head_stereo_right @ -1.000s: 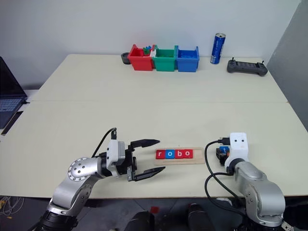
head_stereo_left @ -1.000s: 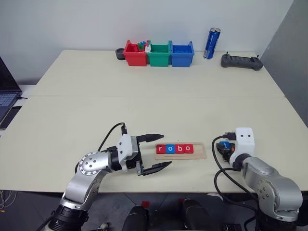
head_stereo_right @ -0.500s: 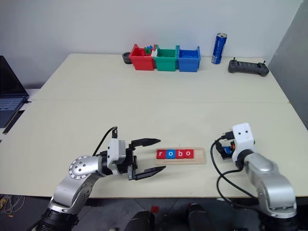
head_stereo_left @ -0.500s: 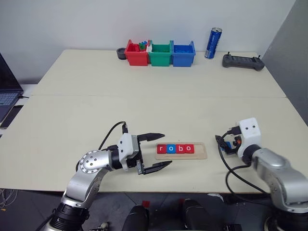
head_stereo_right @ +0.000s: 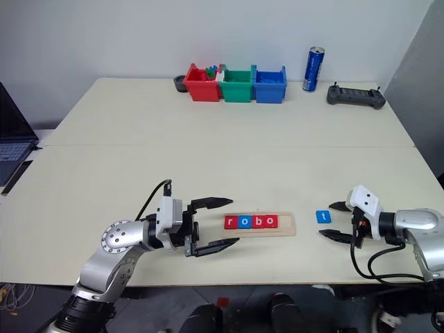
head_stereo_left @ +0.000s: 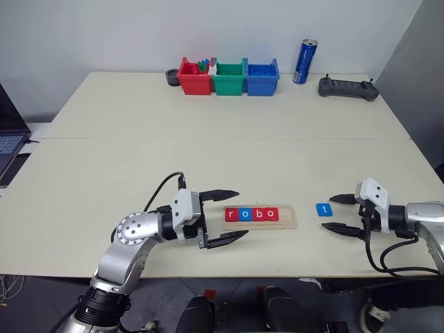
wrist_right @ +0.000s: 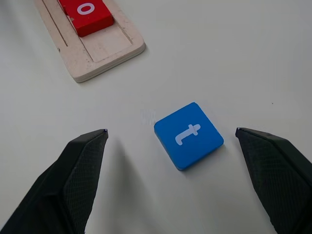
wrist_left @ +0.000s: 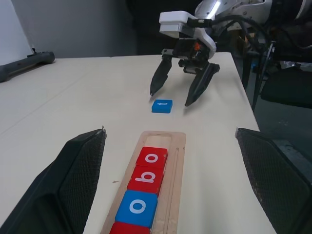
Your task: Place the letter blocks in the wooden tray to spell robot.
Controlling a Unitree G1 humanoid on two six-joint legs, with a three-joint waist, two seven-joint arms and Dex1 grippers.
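The wooden tray [head_stereo_left: 289, 216] lies near the table's front edge. It holds a row of letter blocks [head_stereo_left: 251, 214] reading r, o, b, o, in red, blue, red, red, and its right end is bare. A blue t block [head_stereo_left: 323, 209] lies flat on the table just right of the tray. My right gripper [head_stereo_left: 330, 213] is open and points left at it, one finger on each side of the block, without touching it. My left gripper [head_stereo_left: 239, 214] is open at the tray's left end, with its fingers either side of the r.
Red [head_stereo_left: 195, 78], green [head_stereo_left: 229, 78] and blue [head_stereo_left: 263, 77] bins stand at the back of the table. To their right are a blue can [head_stereo_left: 305, 62] and a black controller [head_stereo_left: 348, 88]. A laptop [head_stereo_left: 8, 139] sits off the left edge.
My right arm has swung out to the right and the gripper has turned from pointing down to pointing left, fingers spread. The t block now lies uncovered on the table. The left arm is still.
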